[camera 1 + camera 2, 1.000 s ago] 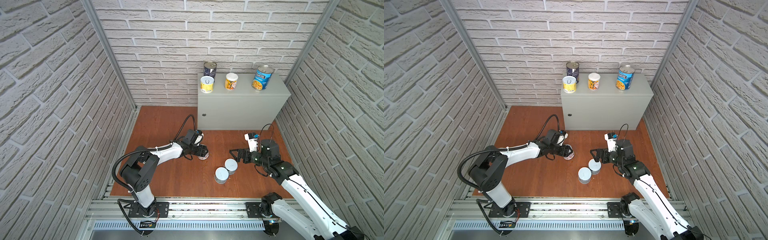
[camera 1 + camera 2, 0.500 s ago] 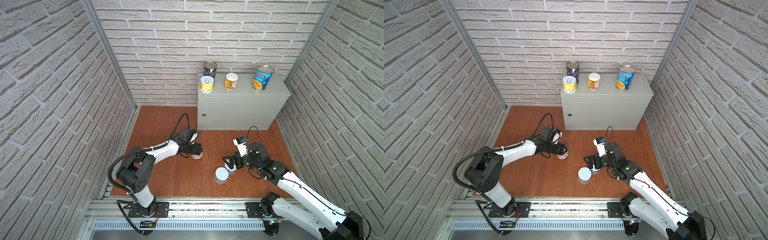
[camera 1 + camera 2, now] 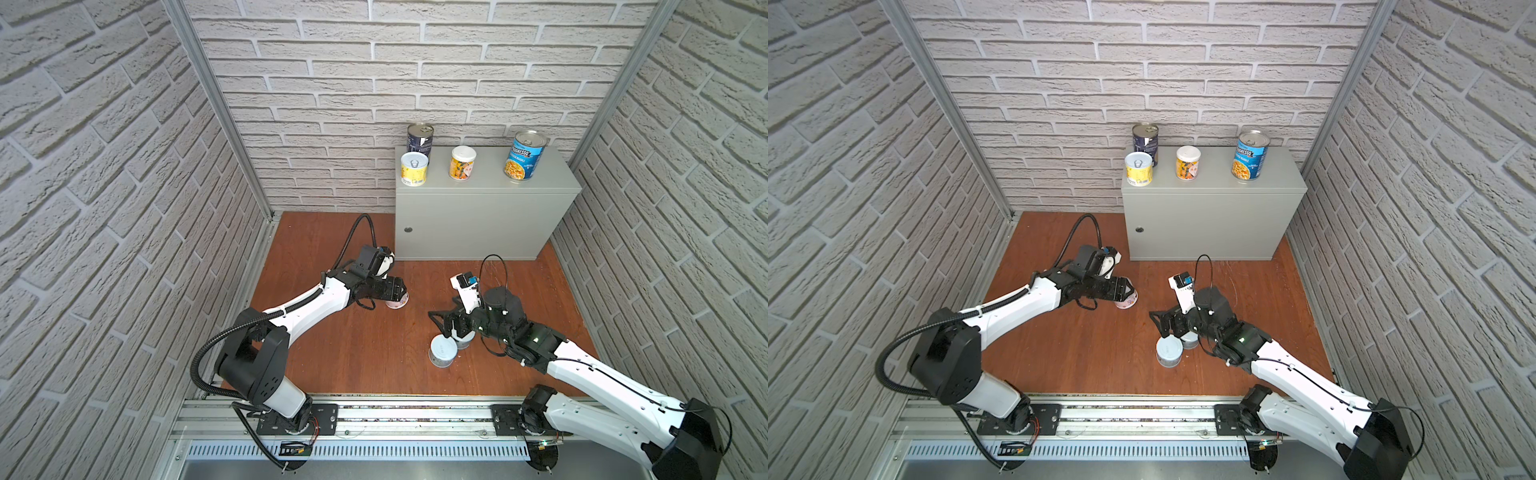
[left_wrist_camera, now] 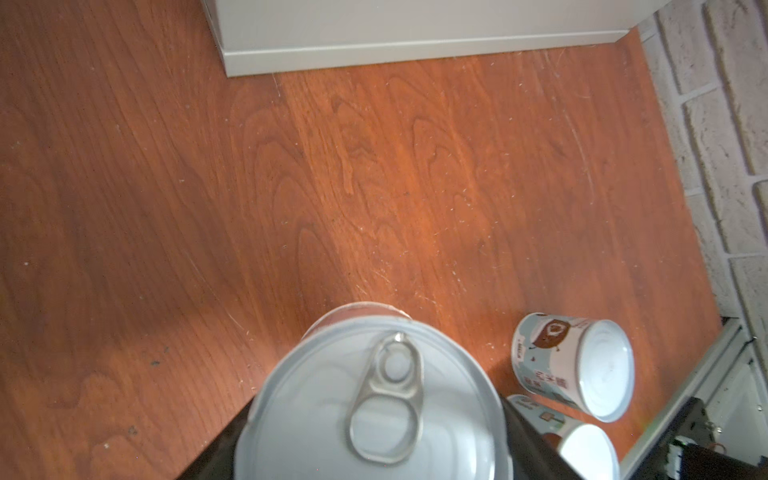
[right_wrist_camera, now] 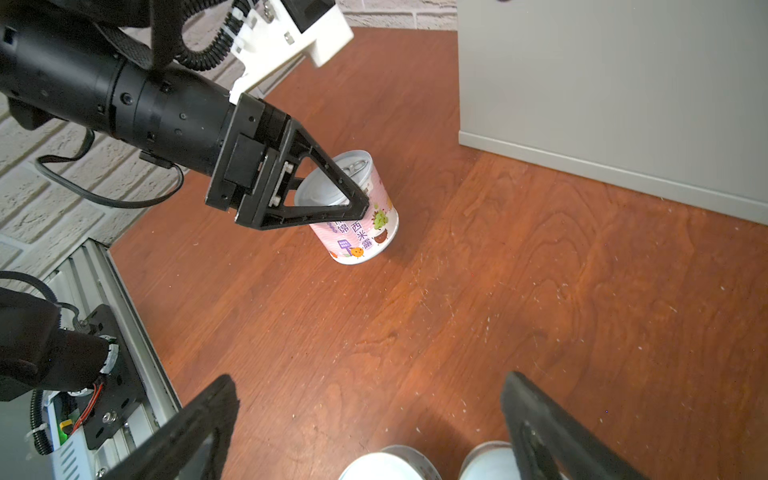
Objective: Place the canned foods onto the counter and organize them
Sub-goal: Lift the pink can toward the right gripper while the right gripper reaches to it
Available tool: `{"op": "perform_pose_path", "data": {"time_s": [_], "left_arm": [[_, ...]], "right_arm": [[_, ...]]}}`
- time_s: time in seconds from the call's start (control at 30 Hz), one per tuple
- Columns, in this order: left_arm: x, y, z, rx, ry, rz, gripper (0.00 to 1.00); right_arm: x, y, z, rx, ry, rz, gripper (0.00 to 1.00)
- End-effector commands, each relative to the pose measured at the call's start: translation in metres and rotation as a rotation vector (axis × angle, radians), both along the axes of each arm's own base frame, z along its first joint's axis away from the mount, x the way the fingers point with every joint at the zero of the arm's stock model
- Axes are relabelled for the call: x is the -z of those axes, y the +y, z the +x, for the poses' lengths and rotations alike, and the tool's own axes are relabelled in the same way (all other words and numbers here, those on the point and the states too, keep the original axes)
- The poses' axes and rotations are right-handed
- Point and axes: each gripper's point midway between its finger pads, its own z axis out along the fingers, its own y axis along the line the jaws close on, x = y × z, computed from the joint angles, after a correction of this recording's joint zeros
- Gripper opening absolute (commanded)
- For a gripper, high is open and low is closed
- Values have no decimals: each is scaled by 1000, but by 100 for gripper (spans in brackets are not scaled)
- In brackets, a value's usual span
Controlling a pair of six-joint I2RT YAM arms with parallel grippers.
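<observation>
My left gripper [image 3: 394,290] is shut on a short pink-labelled can [image 3: 397,300], which hangs tilted low over the wooden floor; its pull-tab lid [image 4: 374,407] shows large at the bottom middle of the left wrist view. The right wrist view shows the black fingers [image 5: 332,195] clamping that can [image 5: 357,224]. My right gripper [image 3: 449,328] stands open just above two pale teal cans [image 3: 443,352] [image 3: 464,340] on the floor, with nothing between its fingers [image 5: 536,419]. On the counter [image 3: 478,220] stand a dark navy can [image 3: 419,139], a yellow can [image 3: 414,168], a peach can [image 3: 462,163] and a blue Progresso can [image 3: 525,156].
Brick walls close in the floor on three sides, and a metal rail [image 3: 374,419] runs along the front edge. The counter's top [image 3: 1208,183] has bare space along its front. Bare floor [image 3: 415,274] lies between the two grippers.
My right gripper has swung left and toward the front, coming over the two teal cans. The left gripper stays shut on the pink can and has shifted only slightly.
</observation>
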Motion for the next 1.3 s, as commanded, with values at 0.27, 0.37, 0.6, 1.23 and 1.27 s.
{"op": "perform_pose_path", "data": {"time_s": [0.27,0.37,0.6,1.23,1.27], "left_arm": [[-102,-21,-3,60,-137,-210,49],[-109,-26,-7,76,-139,-231,49],[-113,-41,-17,140,-131,-239,48],[-145,-68,-37,252,-184,-327,46],[-144,-70,-39,260,-178,-336,46]], "right_arm": [[-32,20,9,-36,-156,72,100],[-41,25,11,-52,-181,71,100],[-53,33,21,-69,-218,42,99],[-59,40,39,-56,-279,-18,95],[-63,41,38,-58,-287,-4,95]]}}
